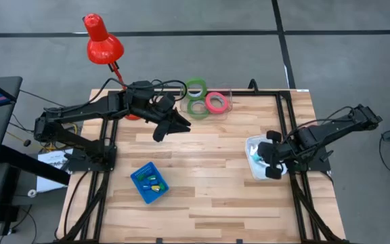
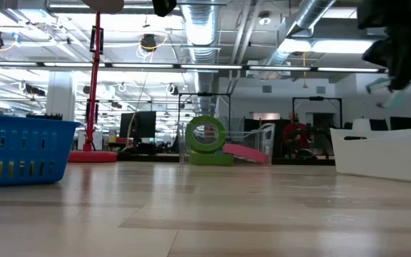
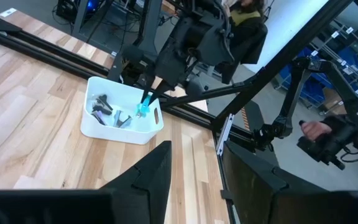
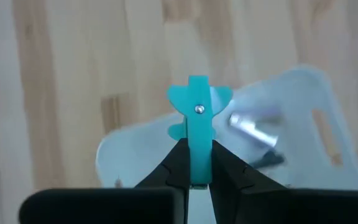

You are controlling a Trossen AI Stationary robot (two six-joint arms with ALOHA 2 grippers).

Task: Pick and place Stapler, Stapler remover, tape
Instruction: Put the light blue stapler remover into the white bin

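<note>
From above we see a light wooden tabletop on a grey floor, a red lamp past its far left corner. Three rings of tape, two green and one pink-red, sit in a clear tray at the far edge. A blue basket lies toward the near left, a white bin by the right edge. The left gripper hangs over the far middle of the tabletop, its fingers spread with nothing between them. The right gripper is over the white bin.

At table height we find the blue basket at the left, the green tape upright at the far edge with the pink ring leaning beside it, the white bin at the right.

From the left wrist we see the white bin holding dark metal pieces.

From the right wrist we see the fingers pinching a turquoise staple remover above the bin.
</note>
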